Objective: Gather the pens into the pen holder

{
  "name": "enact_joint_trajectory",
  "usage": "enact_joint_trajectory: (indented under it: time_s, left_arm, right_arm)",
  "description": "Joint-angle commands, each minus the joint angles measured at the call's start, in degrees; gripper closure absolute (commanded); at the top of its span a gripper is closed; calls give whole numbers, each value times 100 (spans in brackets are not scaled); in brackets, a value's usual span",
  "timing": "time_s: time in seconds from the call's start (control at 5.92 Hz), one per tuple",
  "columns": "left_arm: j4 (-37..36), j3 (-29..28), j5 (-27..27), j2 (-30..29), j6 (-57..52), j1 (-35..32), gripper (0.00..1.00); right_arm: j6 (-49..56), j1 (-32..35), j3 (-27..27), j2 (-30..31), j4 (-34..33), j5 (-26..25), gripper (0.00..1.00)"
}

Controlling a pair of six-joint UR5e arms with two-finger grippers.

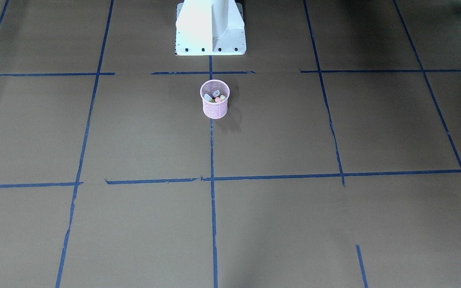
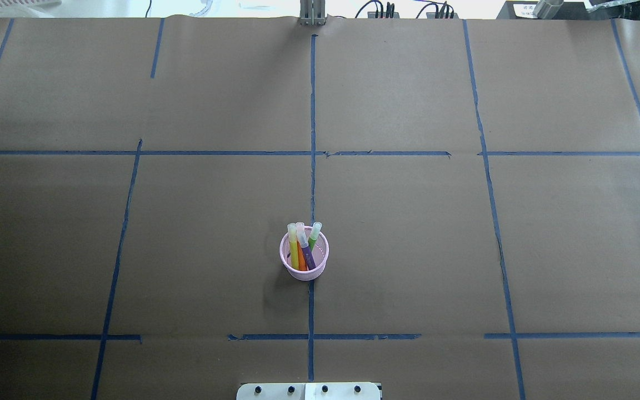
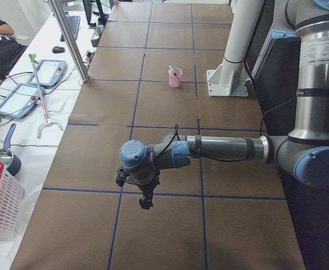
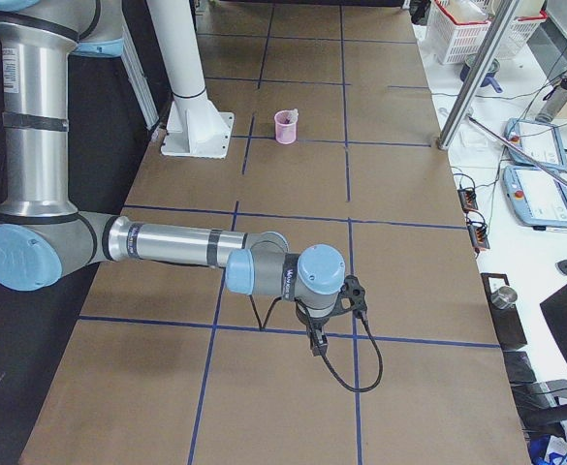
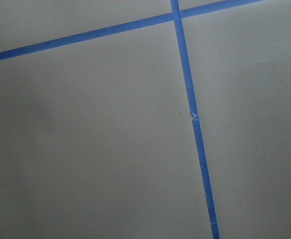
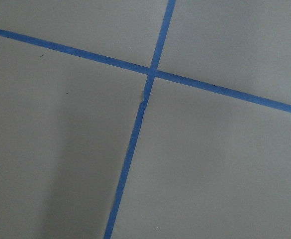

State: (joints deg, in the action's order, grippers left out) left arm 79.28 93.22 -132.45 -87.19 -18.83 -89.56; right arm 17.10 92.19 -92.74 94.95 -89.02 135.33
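We see the holder [image 2: 304,272] standing upright on the table [image 2: 409,222], on the centre tape [image 2: 312,139] line and near the base [image 1: 210,28]. The pens [image 2: 301,250] are all inside it, cap ends up. They lean against the far rim because they are a little longer than the cup is deep. We make out orange, purple and green shafts, perhaps a yellowish one beside the orange. The count is hard to settle from here. No pen lies loose on the paper in any view, so we judge the collecting done.

Both arms are stretched over the table's two ends, well apart from the holder. We read this as a parked pose that keeps them out of the middle cameras' sight and away from the cup.

The left gripper [image 3: 146,202] hangs well above the paper, pointing down, with nothing under it. The right gripper [image 4: 317,345] hangs the same way at the other end. Each shows only in a side view, so we cannot tell how far the jaws are parted. We see nothing held in either. The wrist cameras show only bare paper and crossing tape, which fits tools aimed straight down at nothing.

If any step remains, we think it is only a check that the holder stands steady.
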Motion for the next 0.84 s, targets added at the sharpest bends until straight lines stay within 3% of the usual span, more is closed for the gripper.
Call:
enact_joint_trajectory:
  time_s: [0.0, 0.68]
  left_arm:
    - [0, -14, 0, 0, 2, 0, 0]
    - [9, -93, 0, -35, 2, 0, 0]
  right_arm:
    - [-14, 10, -157, 172, 16, -7, 0]
    - [12, 10, -96, 129, 8, 10, 0]
